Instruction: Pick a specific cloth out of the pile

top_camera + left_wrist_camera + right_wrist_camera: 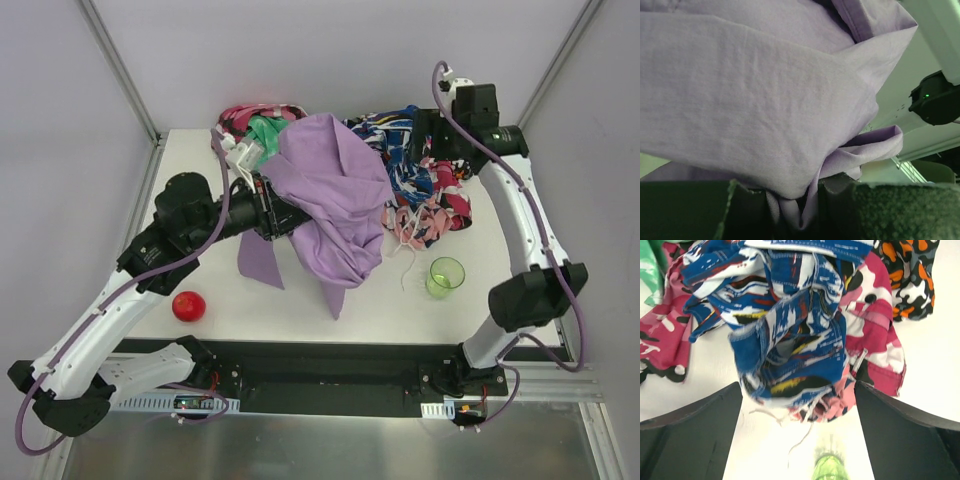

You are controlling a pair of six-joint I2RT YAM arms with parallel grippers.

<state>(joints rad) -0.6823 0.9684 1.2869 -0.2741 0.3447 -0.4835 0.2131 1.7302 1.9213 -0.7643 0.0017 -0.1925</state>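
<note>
cloth point(335, 200): lilac, soft, light, limp; hangs mid-frame by the pile point(425, 195).
left pincer point(792, 210): clamped on a bunched fold; grab bunches, not edges.
right pincer point(799, 435): fingers apart, empty.

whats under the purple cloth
The left gripper, shut on its folds, and bare table below. The cloth drapes over part of the pile, hiding whatever garments lie beneath.

Left arm point(108, 312) and right arm point(517, 212) — white shells, black joint housings, purple cables point(224, 200) looped alongside each
</note>
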